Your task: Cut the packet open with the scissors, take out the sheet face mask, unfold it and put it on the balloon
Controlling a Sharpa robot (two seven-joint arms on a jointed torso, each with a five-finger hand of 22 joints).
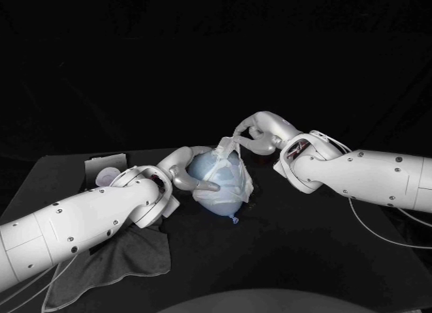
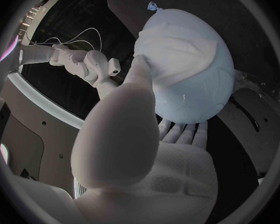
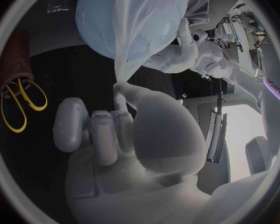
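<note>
A pale blue balloon [image 1: 214, 181] lies at the table's middle with the white sheet face mask [image 1: 237, 175] draped over it. My left hand [image 1: 183, 176] cradles the balloon from its left, fingers [image 2: 184, 132] behind it and thumb [image 2: 139, 69] pressing on the mask [image 2: 177, 47]. My right hand [image 1: 254, 134] is just behind the balloon and pinches the mask's far edge, pulling the sheet [image 3: 130, 40] taut off the balloon [image 3: 102, 15]. The right hand's fingertips [image 3: 120, 90] close on that edge. Yellow-handled scissors [image 3: 20, 103] are in a sheath off to the side.
A dark cloth [image 1: 117, 257] lies under my left arm at the front left. A pale flat packet [image 1: 105, 165] sits behind my left wrist. A brown sheath [image 3: 15, 55] holds the scissors' blades. The table's right front half is bare black surface [image 1: 301, 248].
</note>
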